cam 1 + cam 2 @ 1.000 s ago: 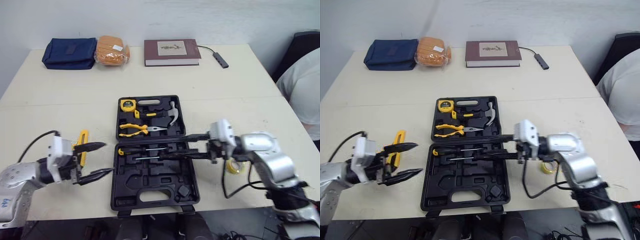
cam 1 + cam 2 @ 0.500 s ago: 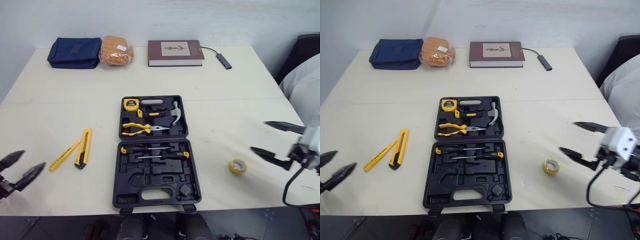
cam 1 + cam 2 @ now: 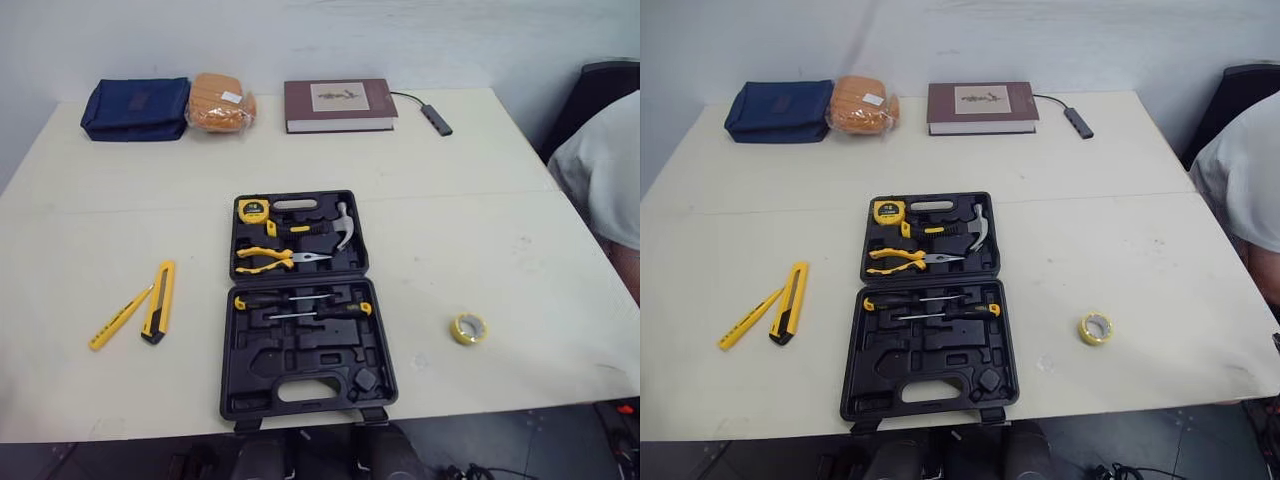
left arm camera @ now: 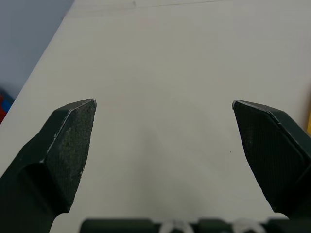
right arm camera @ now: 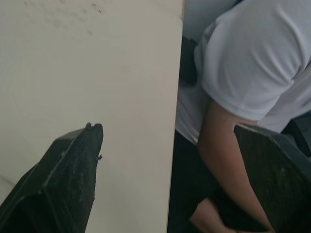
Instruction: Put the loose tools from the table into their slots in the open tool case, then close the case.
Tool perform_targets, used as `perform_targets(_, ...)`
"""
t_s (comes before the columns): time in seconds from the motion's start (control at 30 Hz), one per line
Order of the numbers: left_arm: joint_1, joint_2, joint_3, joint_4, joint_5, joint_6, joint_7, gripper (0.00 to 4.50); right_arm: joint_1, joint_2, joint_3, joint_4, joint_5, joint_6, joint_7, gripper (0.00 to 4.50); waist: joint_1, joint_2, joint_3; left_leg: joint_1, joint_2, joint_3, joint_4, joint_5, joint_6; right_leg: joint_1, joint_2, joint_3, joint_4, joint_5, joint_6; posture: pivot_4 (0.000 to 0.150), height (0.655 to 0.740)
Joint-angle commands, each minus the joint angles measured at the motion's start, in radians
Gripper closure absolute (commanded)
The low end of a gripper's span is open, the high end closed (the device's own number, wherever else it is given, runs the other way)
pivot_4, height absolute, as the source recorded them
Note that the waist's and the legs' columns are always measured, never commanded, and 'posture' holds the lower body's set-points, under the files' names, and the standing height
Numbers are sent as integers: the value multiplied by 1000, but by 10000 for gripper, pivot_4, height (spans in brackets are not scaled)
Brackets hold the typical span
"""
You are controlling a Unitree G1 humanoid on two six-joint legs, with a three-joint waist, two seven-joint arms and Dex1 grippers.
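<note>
Black plastic tool case (image 3: 300,300) lies open; my left gripper (image 4: 163,102) and right gripper (image 5: 167,126) have backed off it, both gaping empty. Yellow utility knife (image 3: 158,315) left of the case remains unstowed.

Black wedge-shaped jaws, finely textured matte pads (image 4: 77,141), chamfered tips, pale scuffs at the points, both arms alike

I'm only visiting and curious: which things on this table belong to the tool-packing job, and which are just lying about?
Job: open tool case, utility knife, thin yellow tool, probably the tape roll.
Lying about: blue pouch, orange packet, book, cabled adapter.
</note>
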State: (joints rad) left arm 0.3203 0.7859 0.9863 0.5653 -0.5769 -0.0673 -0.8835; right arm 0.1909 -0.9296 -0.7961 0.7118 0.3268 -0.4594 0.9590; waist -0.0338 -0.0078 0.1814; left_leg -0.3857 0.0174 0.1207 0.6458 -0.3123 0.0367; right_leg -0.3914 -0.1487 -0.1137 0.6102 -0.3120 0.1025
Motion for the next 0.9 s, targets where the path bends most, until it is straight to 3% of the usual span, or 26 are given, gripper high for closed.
perform_targets(0.03,7,2,12,-16,-15,-8,-6,0,10,9,-11,-59,38,10,-16,409,0,1,0,0,0,0,0,0,0,0,0,0,0,0,0,1500,7400)
perform_targets(0.1,1,3,5,-18,-16,-7,-9,0,7,13,-4,-77,45,17,-22,409,-5,5,1,-1,0,-3,-1,0,0,3,0,-4,-2,0,0,1500,7400)
perform_targets(0.17,-16,5,-7,-28,-19,-1,-8,0,1,19,3,-105,44,21,-38,409,-16,15,5,1,-5,-26,-1,3,2,25,-3,-31,-13,0,1,1500,7400)
perform_targets(0.2,-23,5,-11,-34,-22,2,-9,0,-1,22,6,-120,43,23,-46,409,-19,14,6,0,-14,-45,-4,7,5,39,-9,-52,-15,-1,5,1500,7400)
perform_targets(0.27,-28,-1,-26,-70,-32,16,-23,0,16,36,21,-177,51,41,-29,409,-11,12,9,1,-21,-48,-4,12,7,36,-17,-53,-10,-5,9,1500,7400)
perform_targets(0.47,-27,-15,-58,-166,-54,70,-58,0,42,69,56,-342,98,115,-7,409,30,15,11,0,-21,-46,0,12,5,32,-18,-46,-7,-4,8,1500,7400)
perform_targets(0.63,-30,-21,-122,-327,-79,168,-76,0,43,117,101,-585,251,236,70,409,35,16,12,0,-19,-46,-1,12,5,32,-17,-45,-8,-3,7,1500,7400)
perform_targets(0.9,-160,103,-296,-405,-44,350,-98,0,-4,153,184,-984,401,396,44,409,37,16,13,-1,-19,-45,-1,12,4,31,-16,-45,-8,-3,7,1500,7400)
